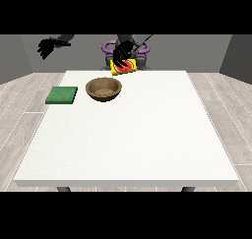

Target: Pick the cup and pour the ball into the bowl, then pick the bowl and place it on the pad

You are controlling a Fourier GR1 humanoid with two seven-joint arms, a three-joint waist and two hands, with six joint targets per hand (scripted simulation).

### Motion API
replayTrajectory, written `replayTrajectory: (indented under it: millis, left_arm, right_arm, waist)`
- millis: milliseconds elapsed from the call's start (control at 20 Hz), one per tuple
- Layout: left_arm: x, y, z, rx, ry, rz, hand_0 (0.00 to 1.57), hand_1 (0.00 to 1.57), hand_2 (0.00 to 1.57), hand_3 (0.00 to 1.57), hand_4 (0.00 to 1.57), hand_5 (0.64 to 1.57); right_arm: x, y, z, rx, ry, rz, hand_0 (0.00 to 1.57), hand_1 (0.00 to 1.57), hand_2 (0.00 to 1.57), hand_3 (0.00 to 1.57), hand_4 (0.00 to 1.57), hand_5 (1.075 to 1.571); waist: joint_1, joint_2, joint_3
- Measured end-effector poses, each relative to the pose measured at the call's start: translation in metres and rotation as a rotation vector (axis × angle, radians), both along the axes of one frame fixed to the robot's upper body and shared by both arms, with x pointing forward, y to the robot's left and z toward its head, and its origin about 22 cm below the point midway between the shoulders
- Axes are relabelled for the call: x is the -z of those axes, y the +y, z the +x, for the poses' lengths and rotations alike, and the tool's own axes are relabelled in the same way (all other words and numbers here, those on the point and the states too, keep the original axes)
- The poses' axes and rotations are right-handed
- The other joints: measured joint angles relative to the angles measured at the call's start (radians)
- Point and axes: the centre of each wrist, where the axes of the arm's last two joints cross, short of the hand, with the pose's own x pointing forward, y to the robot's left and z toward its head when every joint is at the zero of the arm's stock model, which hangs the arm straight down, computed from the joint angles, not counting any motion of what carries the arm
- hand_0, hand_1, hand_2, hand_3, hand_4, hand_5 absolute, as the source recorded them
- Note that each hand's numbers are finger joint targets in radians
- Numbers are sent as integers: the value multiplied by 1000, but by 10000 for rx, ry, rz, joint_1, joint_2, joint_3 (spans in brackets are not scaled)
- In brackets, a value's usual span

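Tabletop (147, 134) fills most of the front view, white and broad, with the robot small at its far edge. We see a brown wooden bowl (104, 89) standing upright on the far left part of the surface, its hollow facing up. Close beside it, near the left edge, lies a flat green pad (62, 95), with bare surface between the two.

Beyond the bowl, up at the far edge, we find the yellow cup (124, 68), tipped on its side and raised off the surface, a red patch showing on its face; we cannot tell whether that patch is the ball. The robot hand at the view's right (123, 51) comes down onto the cup from above, its dark fingers curled round the cup's top. The cup hangs behind and slightly to the right of the bowl, not over it.

The robot hand at the view's left (47, 46) hangs in the air off the tabletop's far left corner, away from everything, its fingers spread and holding nothing. Grey plank floor (19, 115) surrounds the table.
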Motion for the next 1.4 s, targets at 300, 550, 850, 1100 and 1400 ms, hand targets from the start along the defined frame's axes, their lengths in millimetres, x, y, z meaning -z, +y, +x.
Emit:
replayTrajectory:
  millis: [300, 550, 850, 1100, 1400]
  left_arm:
    - [9, -22, -12, 486, -73, 1965, 1445, 1445, 1571, 1571, 1527, 1134]
    - [-6, -26, -10, 618, 32, 1008, 1499, 1499, 1571, 1571, 1571, 1092]
    - [-17, 3, -4, -1048, 827, -5804, 1023, 1023, 1257, 941, 1391, 1300]
    - [-7, 27, -13, -2166, 1518, -11626, 0, 0, 0, 0, 0, 1541]
    - [3, 55, -32, -1790, 2598, -16810, 0, 0, 0, 0, 0, 1564]
  right_arm:
    - [0, -9, -5, 104, 271, -93, 0, 0, 0, 0, 0, 1571]
    - [5, 2, 0, 304, 653, 122, 0, 0, 0, 0, 104, 1565]
    - [16, 0, -14, 902, 962, 267, 0, 0, 0, 0, 225, 1565]
    - [18, 16, -8, 882, 745, 477, 0, 0, 0, 0, 331, 1568]
    - [14, 57, 15, 810, 291, 556, 0, 0, 0, 0, 201, 1571]
  waist:
    - [147, -201, -11]
    - [551, -180, -28]
    - [1231, -250, -109]
    - [1414, 376, -214]
    - [1466, 1158, -194]
